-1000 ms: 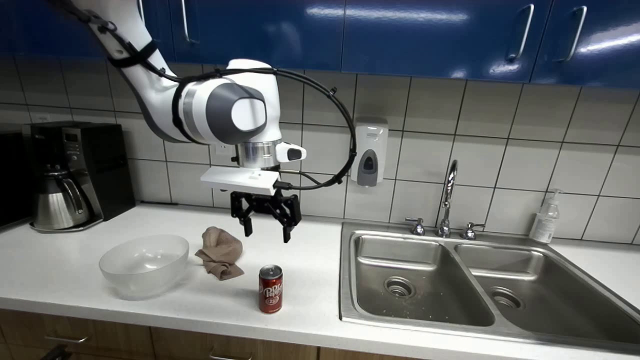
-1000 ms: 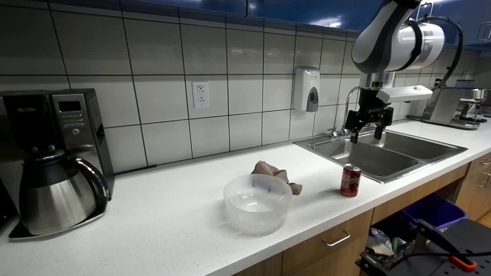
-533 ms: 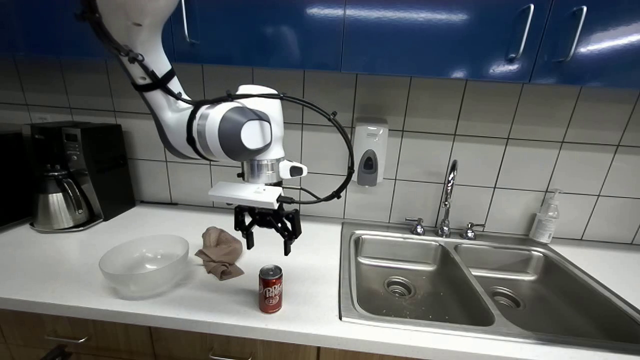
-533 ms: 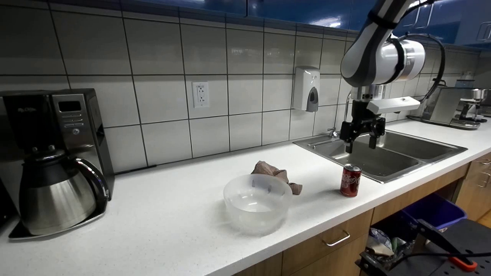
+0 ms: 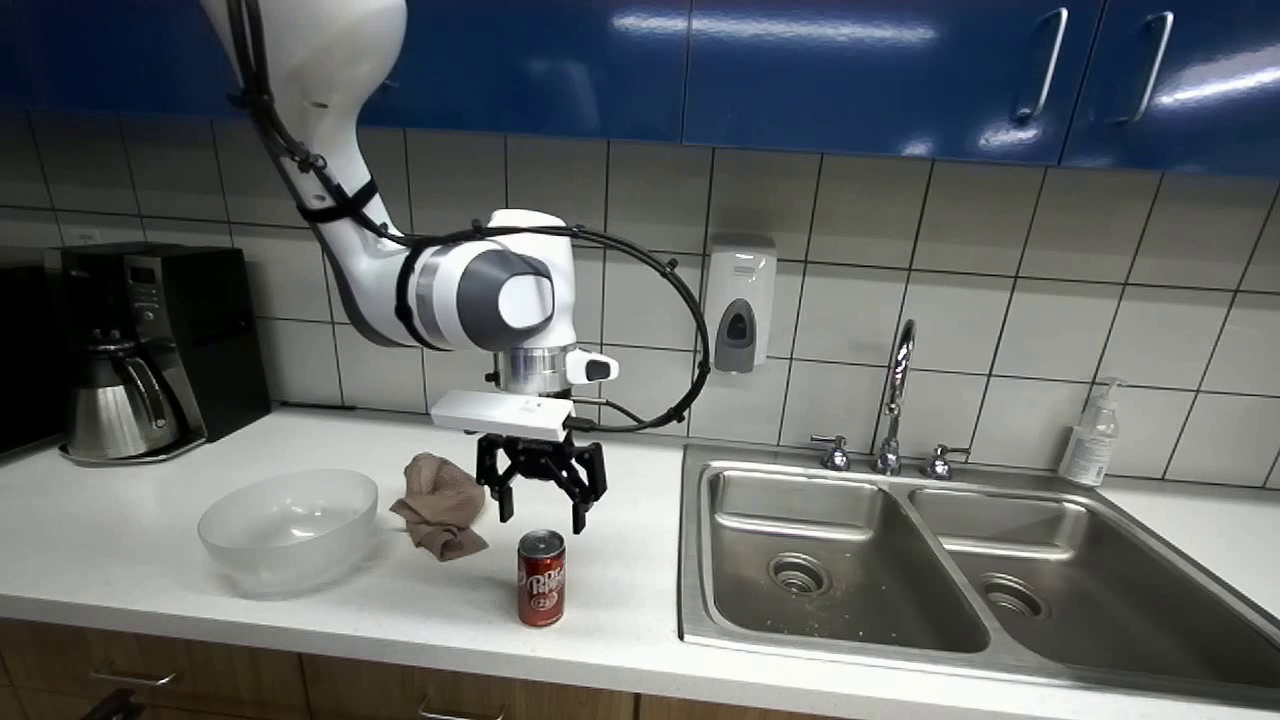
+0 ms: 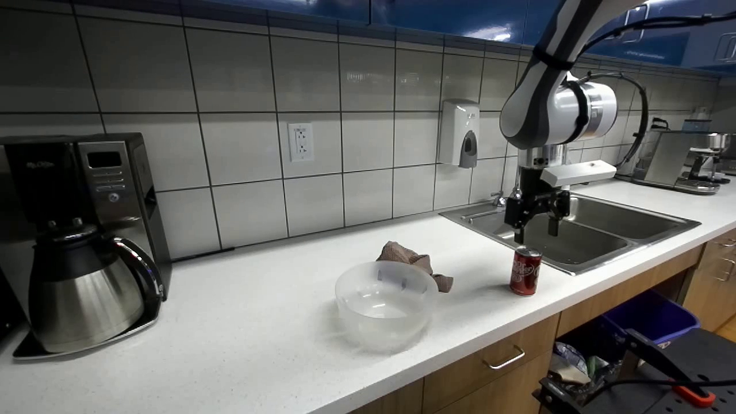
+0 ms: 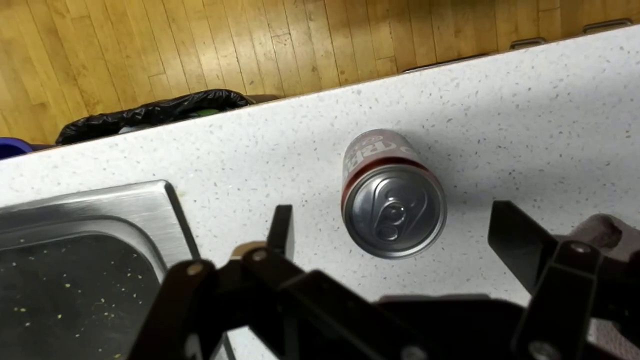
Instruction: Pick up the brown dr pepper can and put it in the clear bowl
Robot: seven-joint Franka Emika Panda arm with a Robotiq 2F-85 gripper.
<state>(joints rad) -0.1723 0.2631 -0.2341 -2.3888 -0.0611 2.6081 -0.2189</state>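
Note:
The dark red-brown Dr Pepper can (image 5: 541, 585) stands upright on the white counter, also in an exterior view (image 6: 525, 273). In the wrist view its silver lid (image 7: 395, 212) lies between the fingertips. The clear frosted bowl (image 5: 285, 560) stands near the counter's front edge, with the can between it and the sink; it shows too in an exterior view (image 6: 385, 333) and looks empty. It is out of the wrist view. My gripper (image 5: 542, 520) is open and empty, pointing down above the can, not touching it. Its fingers (image 7: 515, 235) stand wide apart.
A crumpled brown cloth (image 5: 440, 505) lies between bowl and can, farther back. The steel double sink (image 5: 695, 560) begins beside the can, with a faucet (image 5: 893, 400) behind it. A coffee maker (image 6: 115, 172) stands at the bowl's far side. The counter's front edge (image 7: 300, 97) runs near the can.
The arm has come down and slightly right in an exterior view, bringing the open gripper lower toward the can's top. The can, bowl and cloth have not moved.

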